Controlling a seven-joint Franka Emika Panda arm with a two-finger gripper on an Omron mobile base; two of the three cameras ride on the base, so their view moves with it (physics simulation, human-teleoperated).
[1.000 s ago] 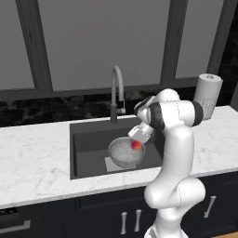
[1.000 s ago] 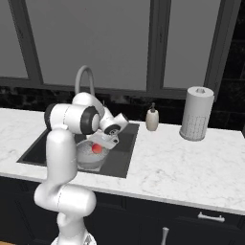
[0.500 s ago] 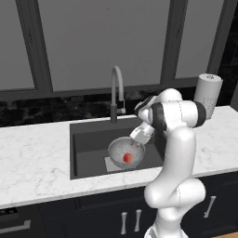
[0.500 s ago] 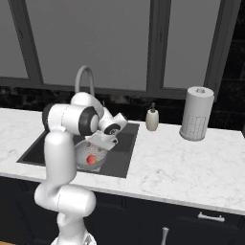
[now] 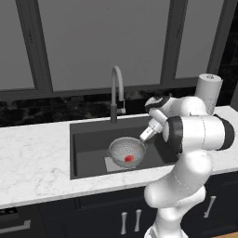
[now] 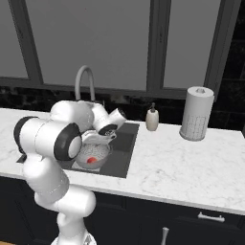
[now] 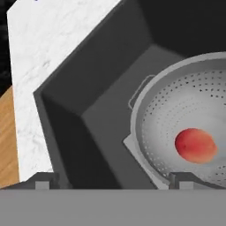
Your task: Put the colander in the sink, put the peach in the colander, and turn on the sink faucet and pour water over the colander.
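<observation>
Jaws stand wide apart and hold nothing; the gripper (image 5: 144, 136) hovers just above the colander's (image 5: 126, 150) right rim. The peach (image 7: 195, 145) lies loose inside the colander, which sits on the sink (image 5: 88, 148) floor with bare basin to its left.

Peach (image 5: 129, 158) in colander (image 5: 122, 148), in sink (image 5: 88, 144)
</observation>
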